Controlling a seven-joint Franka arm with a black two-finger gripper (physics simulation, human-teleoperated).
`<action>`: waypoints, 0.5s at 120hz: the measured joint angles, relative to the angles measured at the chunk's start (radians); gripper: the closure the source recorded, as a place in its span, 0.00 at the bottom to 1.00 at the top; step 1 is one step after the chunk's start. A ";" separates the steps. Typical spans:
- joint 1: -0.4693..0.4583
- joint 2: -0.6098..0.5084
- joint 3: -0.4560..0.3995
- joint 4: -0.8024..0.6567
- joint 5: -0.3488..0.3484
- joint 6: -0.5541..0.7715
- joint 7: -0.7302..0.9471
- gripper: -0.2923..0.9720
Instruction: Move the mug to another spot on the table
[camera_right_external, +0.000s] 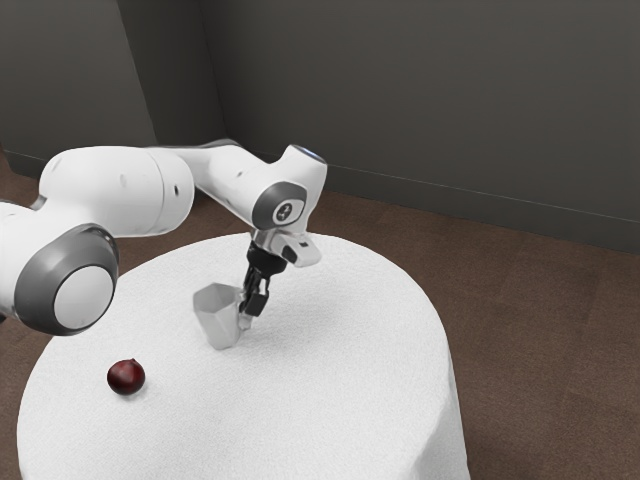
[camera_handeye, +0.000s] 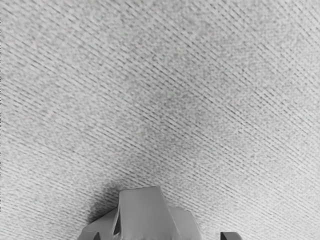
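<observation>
The grey mug sits just left of centre in the exterior frame, on the white table. My gripper is at its right-hand side, fingers wide apart. A dark red ball lies lower left.

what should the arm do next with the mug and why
Probably close the fingers, then a small lift straight up: the gripper is at the rim of the mug, which looks low on the table, and the dark red fruit lies well apart.
</observation>
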 joint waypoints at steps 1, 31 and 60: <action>0.000 0.000 0.000 0.000 0.000 0.002 0.000 0.55; -0.001 -0.005 0.000 0.013 -0.004 0.073 -0.004 0.48; -0.001 -0.168 -0.001 0.011 -0.052 0.160 -0.033 0.40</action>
